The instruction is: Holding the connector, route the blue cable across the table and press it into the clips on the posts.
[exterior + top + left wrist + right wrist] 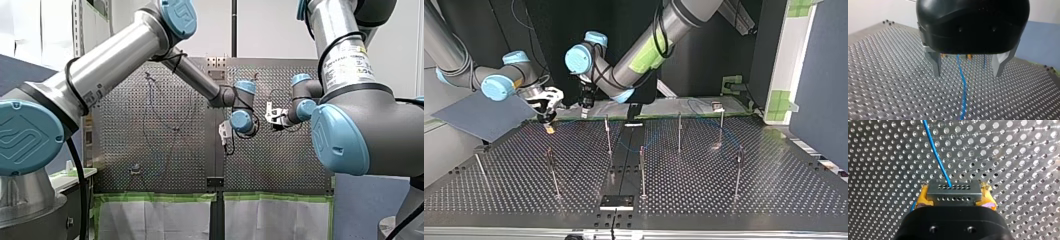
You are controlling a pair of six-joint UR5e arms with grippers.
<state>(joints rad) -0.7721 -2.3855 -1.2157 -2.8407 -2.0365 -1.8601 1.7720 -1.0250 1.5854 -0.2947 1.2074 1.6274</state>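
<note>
Since the right wrist view shows it best: my right hand [955, 200] is clamped on the connector [953, 191], yellow pads [922, 198] against its two short ends. The connector's long axis lies crosswise to the hand, from pad to pad. Its holed face points away from the hand and out over the worktop [1010, 157].

The blue cable [936, 155] leaves that face a little off-centre. It runs ahead of the hand in a nearly straight line, slanting to one side across the perforations.

My left hand [969, 68] has its metal fingers [936, 63] well apart and nothing between them. It hangs above the worktop, and a stretch of the cable runs roughly midway under the gap and on ahead of it.

In the top view both hands sit close to the worktop's far edge, left of centre. My right hand is further left, its yellow tips just above the surface, with my left hand just beside it toward the middle. The nearest post [608, 134] stands upright just in front of my left hand. More posts are spread across the middle and the view's right, and two stand near the left front [553, 172]. The strip between the right hand and those two is bare plate. The cable is faint there and I cannot tell whether it sits in any clip.
</note>
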